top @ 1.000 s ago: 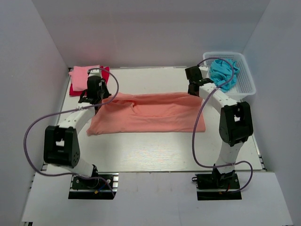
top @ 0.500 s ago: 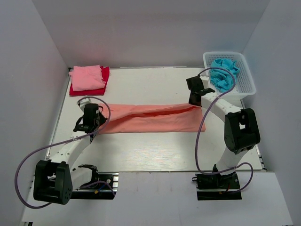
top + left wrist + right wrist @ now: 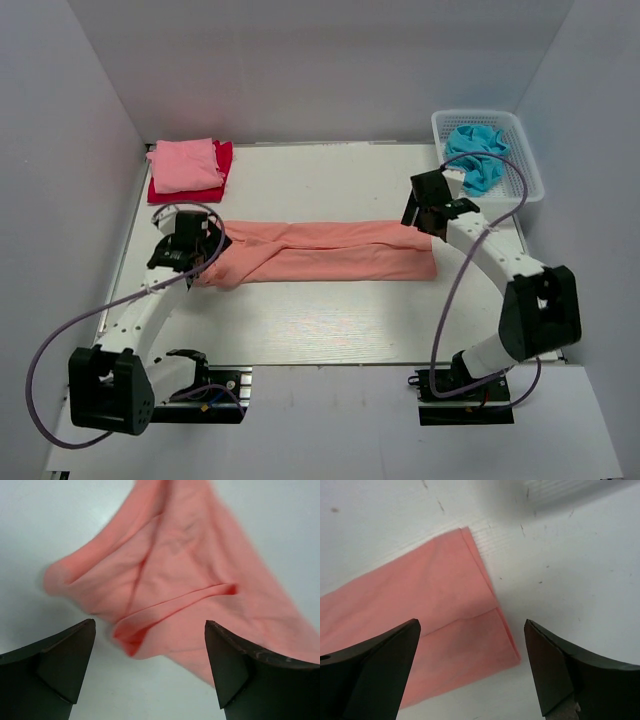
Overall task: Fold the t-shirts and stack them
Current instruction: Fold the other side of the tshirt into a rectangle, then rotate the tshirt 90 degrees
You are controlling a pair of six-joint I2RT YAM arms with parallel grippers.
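A salmon-orange t-shirt [image 3: 320,251] lies across the middle of the table, folded into a long narrow band. Its left end [image 3: 170,590] is bunched and creased, its right end [image 3: 445,625] flat with a square corner. My left gripper [image 3: 190,258] hovers open over the bunched left end, nothing between its fingers [image 3: 65,655]. My right gripper [image 3: 425,220] hangs open above the right end, its fingers [image 3: 555,665] clear of the cloth. A folded light pink t-shirt [image 3: 185,165] rests on a red one [image 3: 224,160] at the back left. A turquoise-blue t-shirt [image 3: 475,150] sits crumpled in the basket.
The white lattice basket [image 3: 525,165] stands at the back right corner. White walls close in the table on three sides. Purple cables loop off both arms.
Both grippers pulled the shirt's far edge toward the front, folding it into a narrow band, then opened and let go. The left arm drew back and the right arm swung right.
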